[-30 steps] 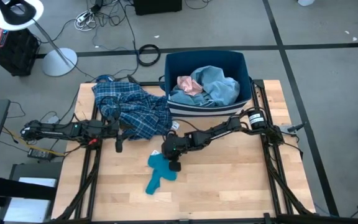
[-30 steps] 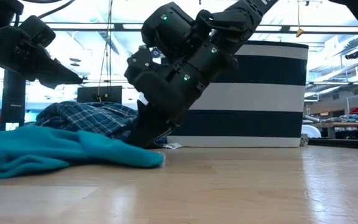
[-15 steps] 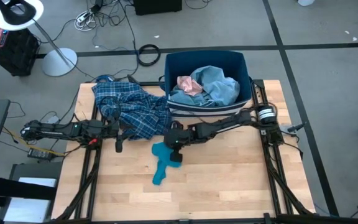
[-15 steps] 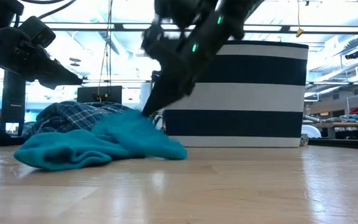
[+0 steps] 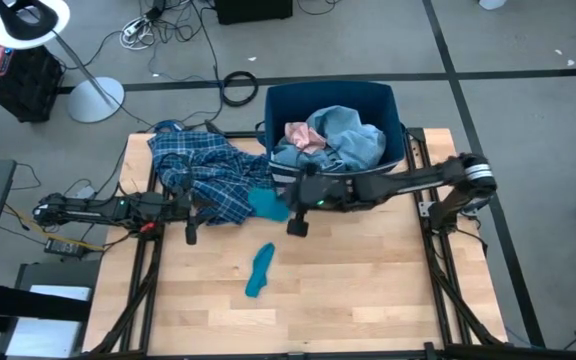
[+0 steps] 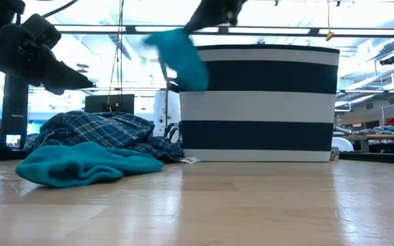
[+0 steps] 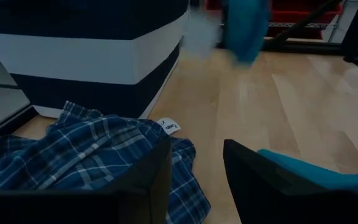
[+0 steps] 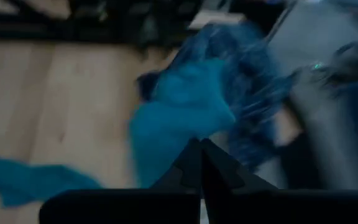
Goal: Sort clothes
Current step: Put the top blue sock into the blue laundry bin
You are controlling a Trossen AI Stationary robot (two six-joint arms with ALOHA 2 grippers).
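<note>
My right gripper (image 5: pixel 284 200) is shut on a teal sock (image 5: pixel 265 204) and hangs high over the table in front of the dark-blue bin (image 5: pixel 333 100). In the low view this sock (image 6: pixel 181 59) dangles beside the bin's striped wall. A second teal sock (image 5: pixel 260 270) lies flat on the wood mid-table. The blue-white plaid shirt (image 5: pixel 211 176) lies heaped at the far left of the table. My left gripper (image 7: pixel 196 177) stands open at the shirt's near edge, touching nothing. A denim piece (image 5: pixel 346 138) and a pink item (image 5: pixel 302 135) lie in the bin. My right gripper pinches the teal sock's upper end (image 8: pixel 191 138) between its two shut fingers. The fingers slant downward from the table's right side. The sock hangs slack below them (image 6: pixel 183 65), lifted clear of the table.
The bin stands at the far middle edge of the table, its white-striped wall (image 6: pixel 265 102) facing the near side. Bare wood (image 5: pixel 368 280) stretches across the table's near half and its right side. Cables and a lamp stand (image 5: pixel 93 95) are on the floor beyond.
My right gripper has risen well above the table and gone toward the far edge and the bin, tipping closer to level. It carried one teal sock up, clear of the wood. The other teal sock was dragged a little toward the far edge and then stayed on the table.
</note>
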